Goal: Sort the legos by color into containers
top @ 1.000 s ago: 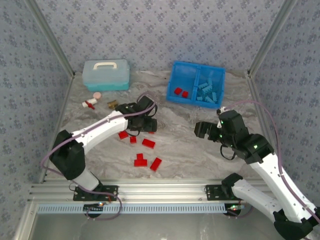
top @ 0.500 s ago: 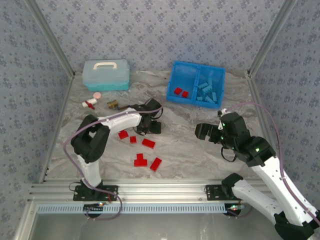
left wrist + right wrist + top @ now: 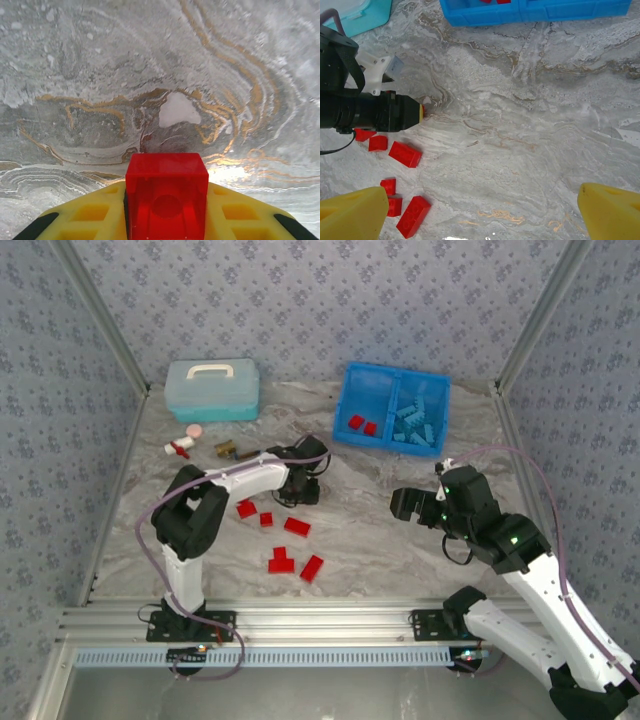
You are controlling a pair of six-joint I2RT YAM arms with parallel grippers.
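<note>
Grey marbled tabletop [image 3: 360,545], patterned blue-grey walls [image 3: 320,300], aluminium corner posts [image 3: 105,320].

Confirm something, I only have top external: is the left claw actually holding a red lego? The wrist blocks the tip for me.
Observer: Yes. In the left wrist view the left claw is shut on a red lego, pinched between its yellow fingers.
Operator: And the right claw, carrying anything?
Observer: No. The right wrist view shows the right claw open, its tips wide apart with nothing held between them.
</note>
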